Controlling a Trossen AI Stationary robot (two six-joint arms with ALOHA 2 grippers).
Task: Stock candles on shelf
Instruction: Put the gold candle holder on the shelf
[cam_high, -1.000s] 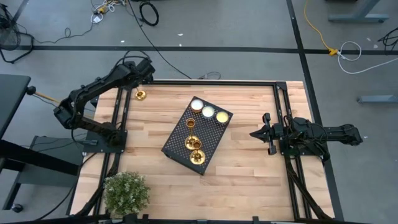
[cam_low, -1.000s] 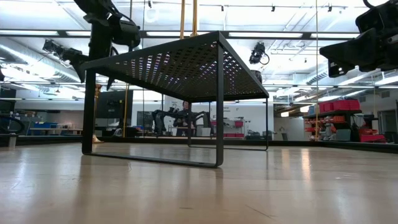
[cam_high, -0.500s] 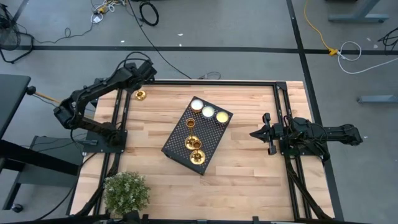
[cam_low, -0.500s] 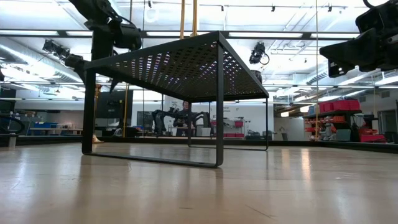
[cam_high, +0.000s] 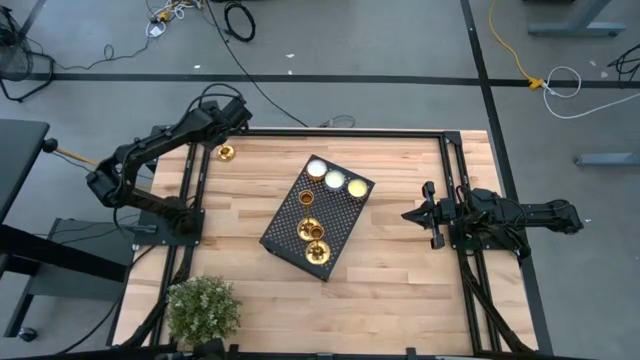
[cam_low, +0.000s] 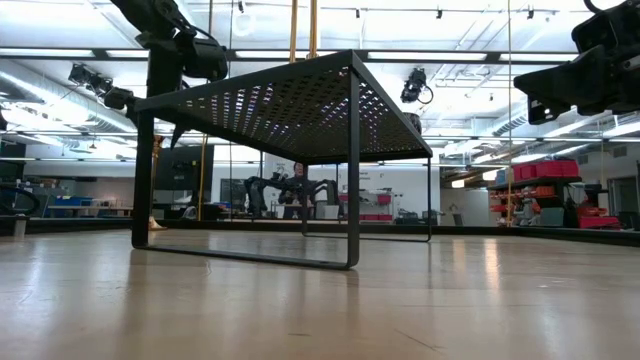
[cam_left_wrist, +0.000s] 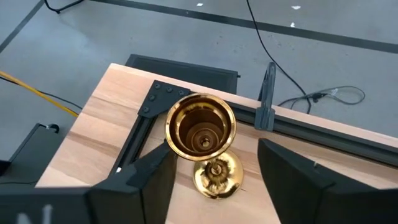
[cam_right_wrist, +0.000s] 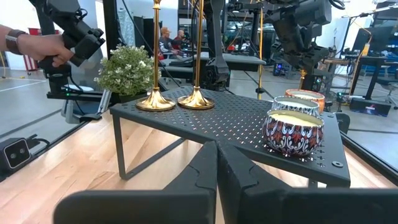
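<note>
**Left gripper straddling the last candlestick at the table's far corner**

The wooden table (cam_high: 400, 250) is carrying the black perforated shelf (cam_high: 290, 222), which is sitting at an angle near its middle. Well away from the shelf, at the table's near left corner, a bushy green plant (cam_high: 204, 308) is standing. On the shelf's mesh top, two gold candlesticks (cam_high: 310, 228) are standing close together toward the near end, and three round jar candles (cam_high: 334, 179) are lining the far end.

The left arm is reaching to the table's far left corner, well apart from the shelf, where the left gripper (cam_left_wrist: 214, 165) is hanging over the remaining candlestick (cam_left_wrist: 200, 127). That candlestick is standing upright on the wood beside the black corner bracket (cam_left_wrist: 163, 96). Its cup is lying between the gripper's two dark fingers (cam_left_wrist: 297, 174), which are spread to either side of it; I cannot tell whether they are touching the stem or base.

The right gripper (cam_right_wrist: 216, 163) is waiting to the right of the shelf, pointing at it, with its fingers pressed together on nothing. Beyond the table, a person's hand (cam_right_wrist: 46, 48) is showing.
</note>
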